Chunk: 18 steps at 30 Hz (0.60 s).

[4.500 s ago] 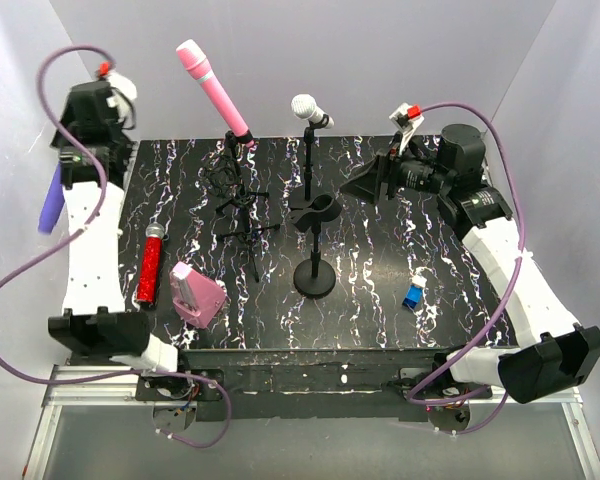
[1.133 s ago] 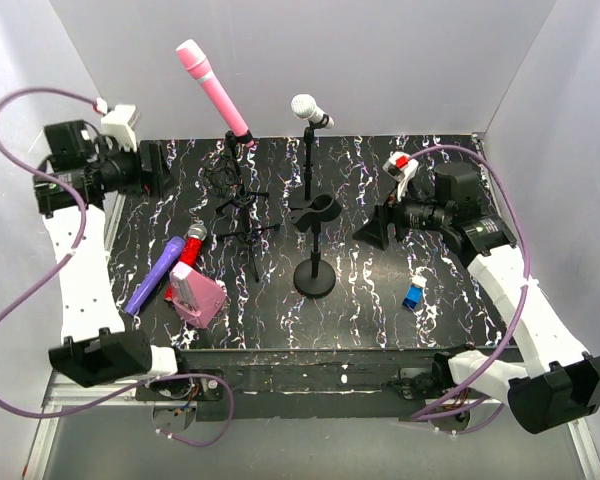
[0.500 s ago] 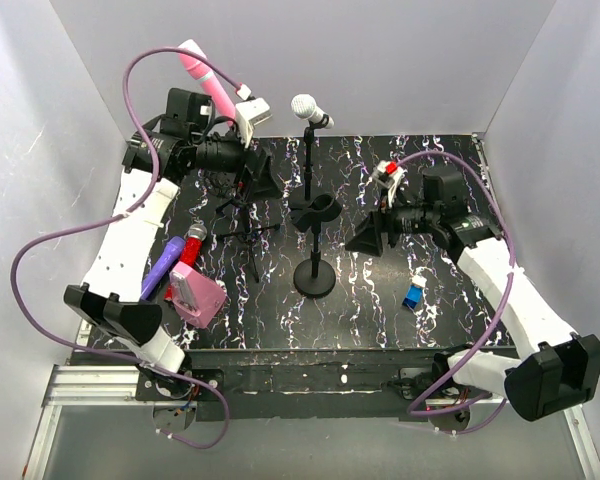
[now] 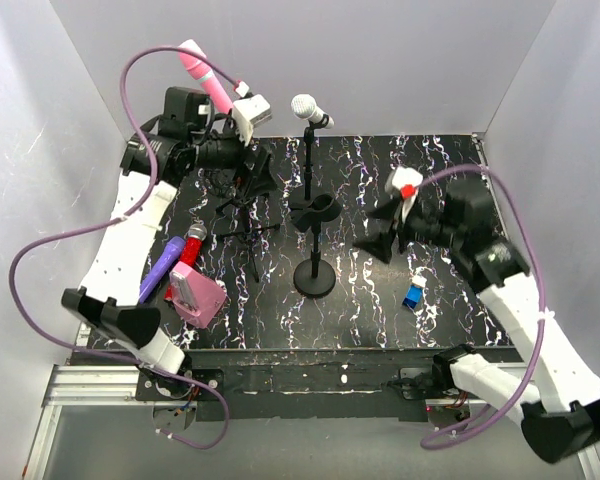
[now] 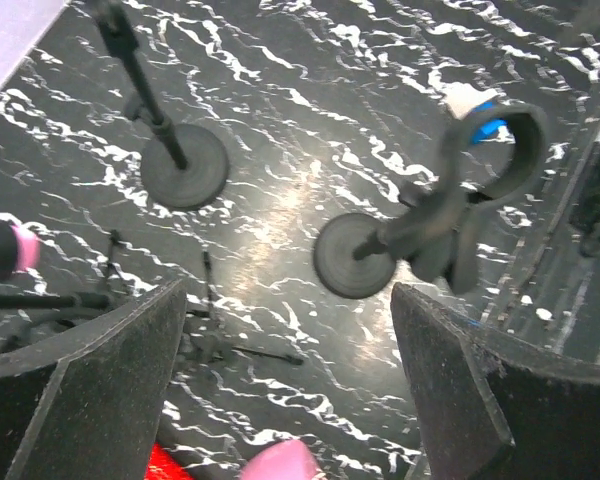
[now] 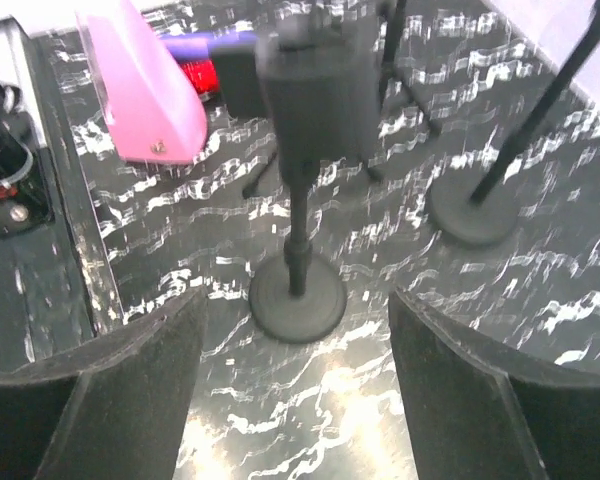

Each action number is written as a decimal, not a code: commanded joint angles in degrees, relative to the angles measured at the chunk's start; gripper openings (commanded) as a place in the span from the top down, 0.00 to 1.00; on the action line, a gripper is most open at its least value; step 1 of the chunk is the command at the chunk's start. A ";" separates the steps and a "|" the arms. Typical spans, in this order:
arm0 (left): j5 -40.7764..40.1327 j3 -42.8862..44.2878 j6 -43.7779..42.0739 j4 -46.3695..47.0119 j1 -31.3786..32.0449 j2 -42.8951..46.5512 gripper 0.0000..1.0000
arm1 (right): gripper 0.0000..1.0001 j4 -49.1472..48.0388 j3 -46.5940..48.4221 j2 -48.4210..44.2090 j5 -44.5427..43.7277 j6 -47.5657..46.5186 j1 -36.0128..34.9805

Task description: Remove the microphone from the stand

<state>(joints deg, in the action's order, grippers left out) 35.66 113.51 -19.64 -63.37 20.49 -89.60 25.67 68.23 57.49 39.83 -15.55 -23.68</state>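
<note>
Two grippers, both spread wide and empty: left gripper just beside the pink mic, tilted in its tripod near the bench's far left corner; right gripper near the empty stand, mid-bench

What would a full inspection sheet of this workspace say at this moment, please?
Surface: black marbled table; no spills seen.
Job's things: pink microphone sits tilted in the tripod stand; white-headed microphone sits on the straight stand; round-base stand has an empty clip.
Clutter: purple microphone, red glitter microphone and pink wedge lie near left; small blue item near right.
Hands: left hand open, beside the tripod stand; right hand open, right of the round-base stand; neither holds anything.
Cables: left purple cable and right purple cable loop off the arms, not snagged on anything seen.
Surroundings: plain grey walls; nothing else seen.
</note>
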 commanded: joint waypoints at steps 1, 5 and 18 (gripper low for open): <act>-7.69 7.51 -4.88 -5.70 0.60 -3.91 0.18 | 0.20 -29.65 -19.15 -9.50 -4.51 11.84 0.04; -12.80 7.25 -6.54 -8.95 1.83 -2.16 0.18 | 0.23 -39.89 -23.40 -6.18 -1.43 16.85 -0.22; -20.28 8.04 -9.80 -11.51 2.01 -2.15 0.18 | 0.25 -76.64 -28.42 12.01 4.64 30.23 -3.47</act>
<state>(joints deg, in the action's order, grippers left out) 17.12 118.32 -27.99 -72.99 22.37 -92.79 -37.15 37.50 66.11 43.64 10.70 -25.26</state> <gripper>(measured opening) 0.820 0.755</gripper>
